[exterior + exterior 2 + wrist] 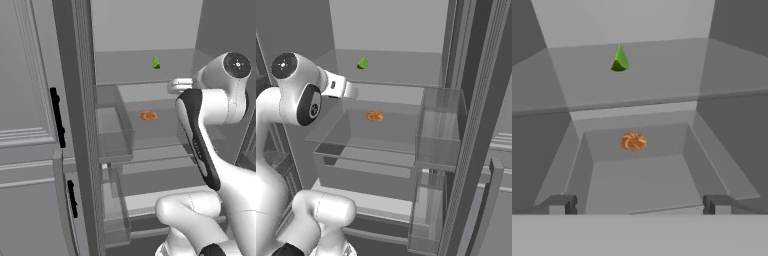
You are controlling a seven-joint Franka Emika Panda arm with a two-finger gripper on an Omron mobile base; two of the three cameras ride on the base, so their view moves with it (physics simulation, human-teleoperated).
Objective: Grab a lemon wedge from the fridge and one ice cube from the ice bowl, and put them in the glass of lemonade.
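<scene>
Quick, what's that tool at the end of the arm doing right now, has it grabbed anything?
Tool: open and holding nothing; its fingertips stand wide apart, short of the lemon wedge on the fridge shelf.

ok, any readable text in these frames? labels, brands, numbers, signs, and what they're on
None: no view carries a readable word, number or sign.
fridge walls, shelves and door bins: plain grey, no label or brand.
lemon wedge and small orange item: no sticker or print.
cabinet doors: blank panels with black handles.
robot arm: a round dark joint cap, no lettering that can be read.
</scene>
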